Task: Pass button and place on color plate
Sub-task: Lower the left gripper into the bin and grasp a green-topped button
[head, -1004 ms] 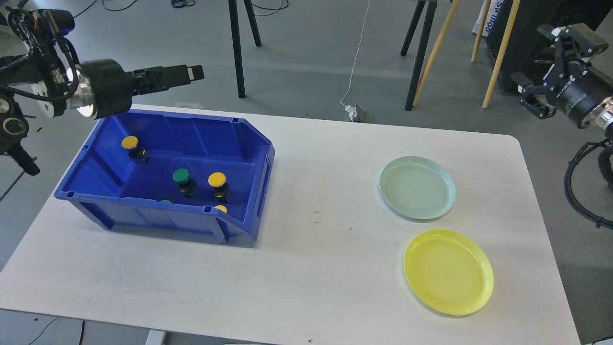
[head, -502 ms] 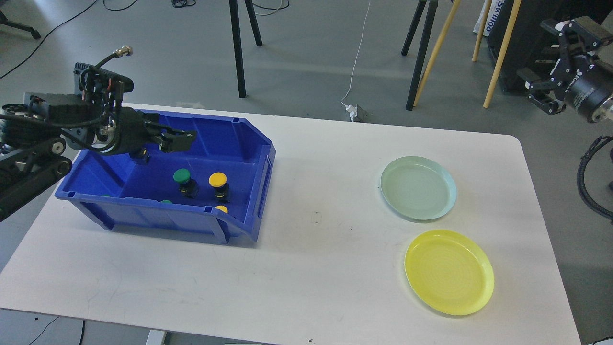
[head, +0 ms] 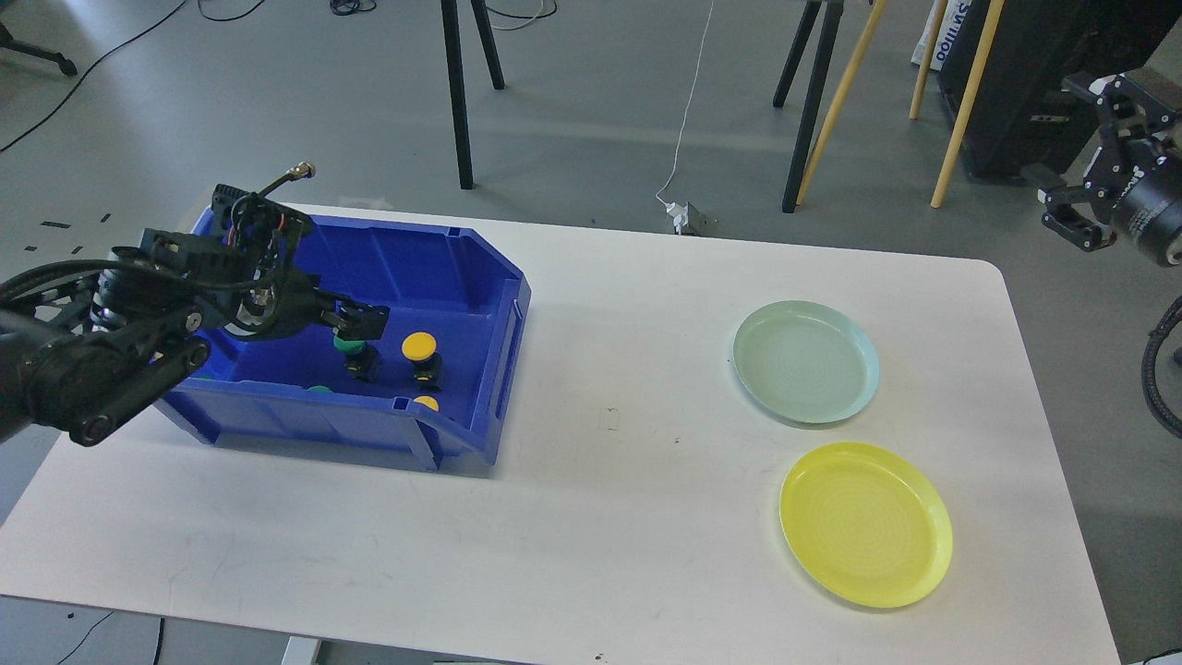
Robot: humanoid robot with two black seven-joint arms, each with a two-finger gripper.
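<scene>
A blue bin (head: 480, 277) on the left of the white table (head: 609, 499) holds several buttons. A green button (head: 348, 348) and a yellow button (head: 418, 346) stand upright in the middle of it. Another yellow cap (head: 426, 403) and a green cap (head: 319, 389) peek over the front wall. My left gripper (head: 364, 320) is down inside the bin, right over the green button and partly covering it; its fingers are too dark to tell apart. My right gripper (head: 1071, 152) hangs open and empty off the table's far right. A pale green plate (head: 805, 362) and a yellow plate (head: 865, 524) lie empty on the right.
Tripod legs (head: 457, 102) and wooden poles (head: 960, 102) stand on the floor behind the table. A cable and plug (head: 681, 218) lie at the far edge. Bare table lies between the bin and the plates.
My left arm has swung down from above the bin's back wall into the bin, ending over the green button. My right gripper has drifted right and down.
</scene>
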